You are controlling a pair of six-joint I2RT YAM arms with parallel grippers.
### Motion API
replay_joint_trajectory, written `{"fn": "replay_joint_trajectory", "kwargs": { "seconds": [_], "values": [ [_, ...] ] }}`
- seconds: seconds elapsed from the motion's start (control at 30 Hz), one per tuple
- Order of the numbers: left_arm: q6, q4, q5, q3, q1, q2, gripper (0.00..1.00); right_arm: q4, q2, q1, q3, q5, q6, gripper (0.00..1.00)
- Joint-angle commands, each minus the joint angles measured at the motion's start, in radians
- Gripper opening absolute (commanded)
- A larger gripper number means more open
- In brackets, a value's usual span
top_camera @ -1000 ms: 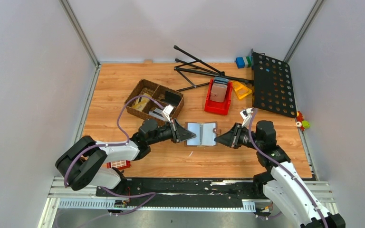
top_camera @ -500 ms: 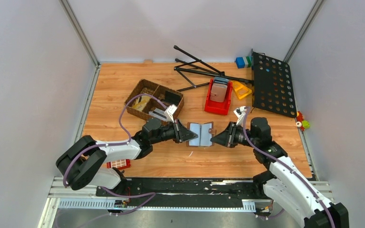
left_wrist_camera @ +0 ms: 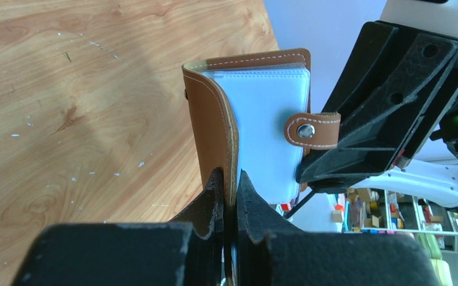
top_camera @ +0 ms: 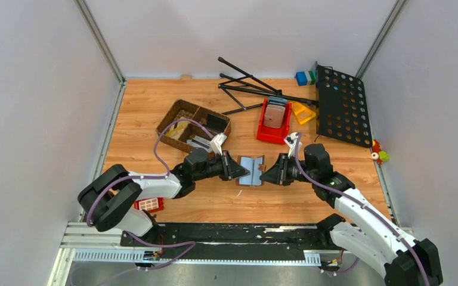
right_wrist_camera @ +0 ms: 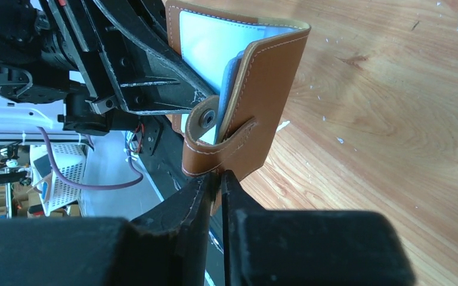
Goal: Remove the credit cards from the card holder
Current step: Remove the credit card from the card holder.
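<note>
While the brown leather-look folding card holder (top_camera: pixel 251 170) stood half-open | left gripper (top_camera: pixel 236 171) clamped its left cover | right gripper (top_camera: pixel 266 174) clamped its tab-side cover | pale sleeves (left_wrist_camera: pixel 268 119) lay midway between them

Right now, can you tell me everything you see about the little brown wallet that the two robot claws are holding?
The small brown leather-look card holder has white stitching along its edges, pale silvery-blue sleeves inside, and a tab clasp with a metal snap, undone. It is half open, like a book. The left gripper pinches one cover and the right gripper pinches the other, over the wooden table.
</note>
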Motion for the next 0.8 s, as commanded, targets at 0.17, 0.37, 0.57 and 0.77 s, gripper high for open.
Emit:
{"fn": "replay_joint_trajectory", "kwargs": {
  "seconds": [0.17, 0.37, 0.57, 0.77],
  "values": [
    [-0.025, 0.176, 0.042, 0.047, -0.028, 0.086, 0.0, -0.083, 0.065, 0.031, 0.058, 0.112, -0.064, 0.2],
    [-0.035, 0.21, 0.044, 0.054, -0.043, 0.154, 0.0, -0.121, 0.123, 0.034, 0.055, 0.158, -0.075, 0.27],
    [-0.053, 0.261, 0.045, 0.054, -0.055, 0.239, 0.0, -0.131, 0.148, 0.033, 0.036, 0.193, -0.076, 0.33],
    [-0.044, 0.256, 0.036, 0.055, -0.063, 0.27, 0.0, -0.158, 0.139, 0.032, 0.031, 0.235, -0.088, 0.47]
  ]
}}
